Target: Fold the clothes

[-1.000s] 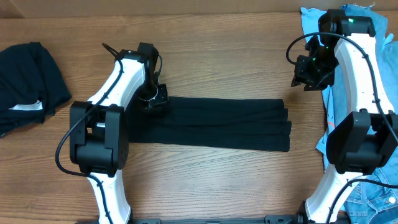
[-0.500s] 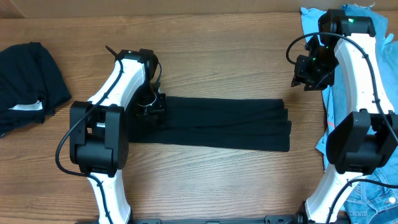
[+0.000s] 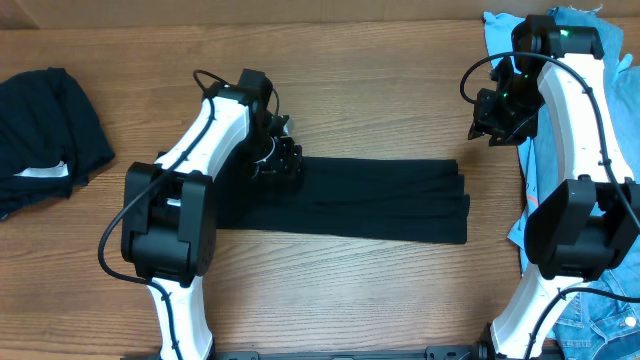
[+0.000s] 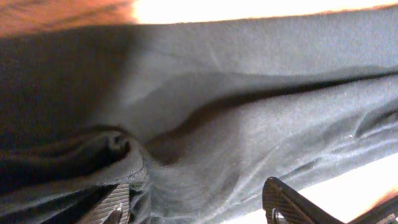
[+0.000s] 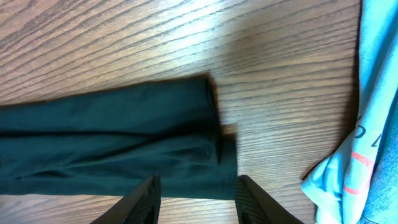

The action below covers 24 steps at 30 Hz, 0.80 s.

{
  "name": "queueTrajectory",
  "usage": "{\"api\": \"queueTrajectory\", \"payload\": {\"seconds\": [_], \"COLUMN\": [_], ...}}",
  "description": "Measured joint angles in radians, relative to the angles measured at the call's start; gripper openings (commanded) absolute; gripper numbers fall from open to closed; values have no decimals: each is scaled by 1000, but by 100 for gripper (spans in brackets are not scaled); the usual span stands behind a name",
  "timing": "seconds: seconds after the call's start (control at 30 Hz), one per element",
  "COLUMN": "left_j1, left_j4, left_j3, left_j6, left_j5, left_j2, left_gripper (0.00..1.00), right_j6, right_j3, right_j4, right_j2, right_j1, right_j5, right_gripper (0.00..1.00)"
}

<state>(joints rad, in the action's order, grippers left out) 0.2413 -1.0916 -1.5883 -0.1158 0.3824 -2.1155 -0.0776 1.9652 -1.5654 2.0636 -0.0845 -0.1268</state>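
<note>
Folded black shirt (image 3: 380, 200) centre; black garment (image 3: 45, 130) left; light blue shirt (image 3: 496, 35), denim (image 3: 615, 325) right.

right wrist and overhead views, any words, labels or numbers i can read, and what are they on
No text can be read in full.
On the light blue shirt: red print, cut off at the picture's edge, unreadable.
On the bunched black garment: a white label, too small to read.
On the folded black shirt: no print seen.

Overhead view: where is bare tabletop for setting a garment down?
Bare table: between the labelled black garment and the left arm; the far strip beyond the folded black shirt; the near strip before it. Crowded: right edge, light blue shirt and denim.
</note>
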Motion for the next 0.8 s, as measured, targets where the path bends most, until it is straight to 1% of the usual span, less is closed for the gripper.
{"api": "queueTrajectory", "payload": {"seconds": [0.03,0.13,0.2,0.23,0.33,0.4,0.47,0.5,0.6,0.73,0.77,0.8], "left_j1": [5,7,-2,-7,-27,-33,-33,-34,-50,-54,-54,-54], "left_j4": [-10,-55,-79,-82,-82,-82,-82,-82,-84,-83,-83,-83], "left_j3": [0,0,0,0,0,0,0,0,0,0,0,0], "left_j6": [5,13,15,15,15,15,3,-11,-37,-42,-42,-42], "left_j5": [0,-5,-32,-42,-72,-89,-142,-173,-225,-243,-245,-246], "left_j2": [0,0,6,13,97,159,229,247,263,263,263,263], "left_gripper": [63,65,67,67,68,69,71,71,73,73,73,73], "right_j6": [0,2,15,27,60,101,135,161,187,177,170,162], "right_j3": [0,0,0,0,-16,-61,-141,-232,-404,-577,-627,-646], "right_j4": [-5,-31,-68,-76,-84,-76,-59,-16,104,254,341,353], "right_j2": [0,0,0,0,0,0,-1,-2,2,4,4,4], "right_j1": [0,-13,-57,-83,-181,-214,-224,-220,-219,-219,-219,-219], "right_j5": [0,-6,-45,-65,-129,-189,-238,-284,-352,-396,-402,-418], "right_gripper": [43,56,66,69,71,72,72,72,72,73,73,73]}}
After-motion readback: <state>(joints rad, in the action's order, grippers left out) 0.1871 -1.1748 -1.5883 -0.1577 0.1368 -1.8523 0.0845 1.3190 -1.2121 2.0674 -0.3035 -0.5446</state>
